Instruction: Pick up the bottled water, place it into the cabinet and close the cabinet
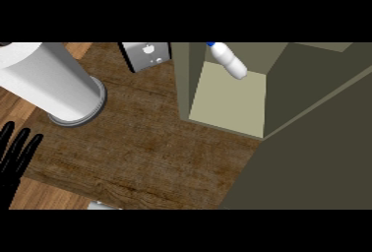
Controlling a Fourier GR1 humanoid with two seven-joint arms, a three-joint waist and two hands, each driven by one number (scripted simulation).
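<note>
The bottled water (pixel 230 60), white with a blue cap, stands inside the olive cabinet (pixel 232 98) on its pale shelf, near the back. The cabinet's door (pixel 320 142) hangs open and fills the right side of the head view. My left hand (pixel 16 150) shows at the left edge with its fingers straight and pointing up, far from the cabinet and holding nothing. My right hand is nowhere in the view.
A large white paper-towel roll (pixel 51 81) stands on a grey base at the upper left. A small grey appliance (pixel 149 55) sits behind it on the dark wood counter (pixel 145 147). A pale object (pixel 102 205) peeks in at the bottom edge.
</note>
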